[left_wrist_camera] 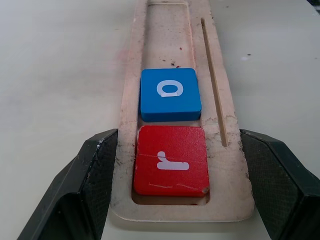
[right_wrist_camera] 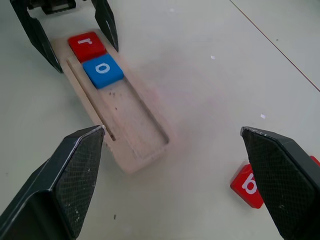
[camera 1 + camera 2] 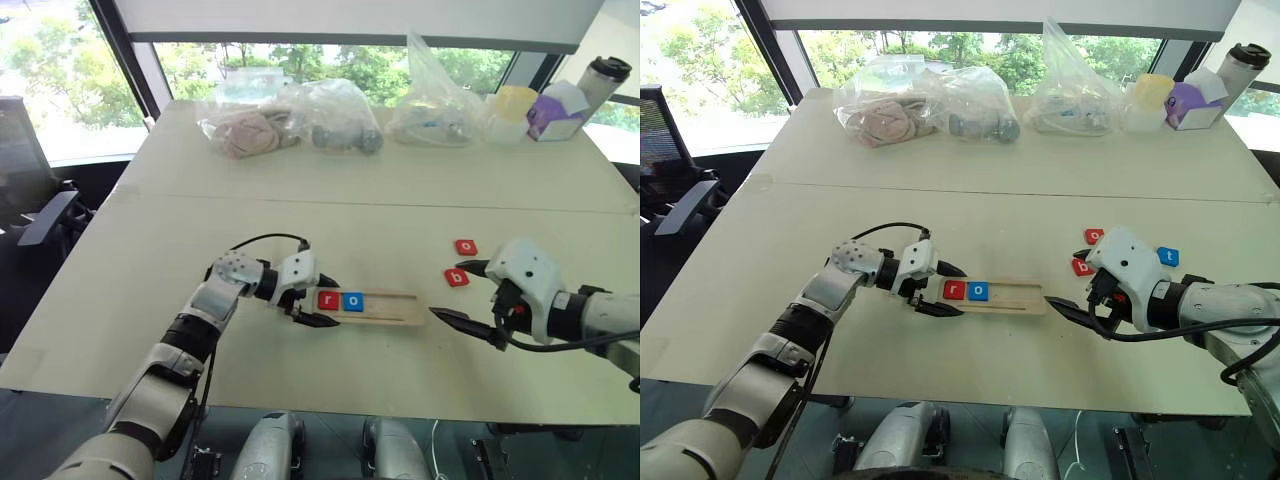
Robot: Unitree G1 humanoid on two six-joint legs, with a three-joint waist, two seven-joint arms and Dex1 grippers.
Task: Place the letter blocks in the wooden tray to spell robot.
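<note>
Near the middle of the pale desk (image 3: 300,190) lies the long, shallow wooden tray of light wood (image 3: 395,305), set crosswise to the robot; its left end holds a red square tile with a white r (image 3: 328,299), and a blue square tile with a white o (image 3: 353,300) sits just short of touching it in the next place; the other places in the tray are bare; the left fingers (image 1: 95,175) stand one on each long side of the tray's left end, pressed against its rim beside the r tile; the right fingers (image 2: 75,170) are spread wide, holding nothing, above the desk just past the tray's right end; a red b tile (image 3: 456,277) lies on the desk near them, a red o tile (image 3: 466,247) a little farther back, and a blue t tile (image 3: 1168,257) to the right of both; clear plastic bags (image 3: 290,120) sit along the desk's far edge.
</note>
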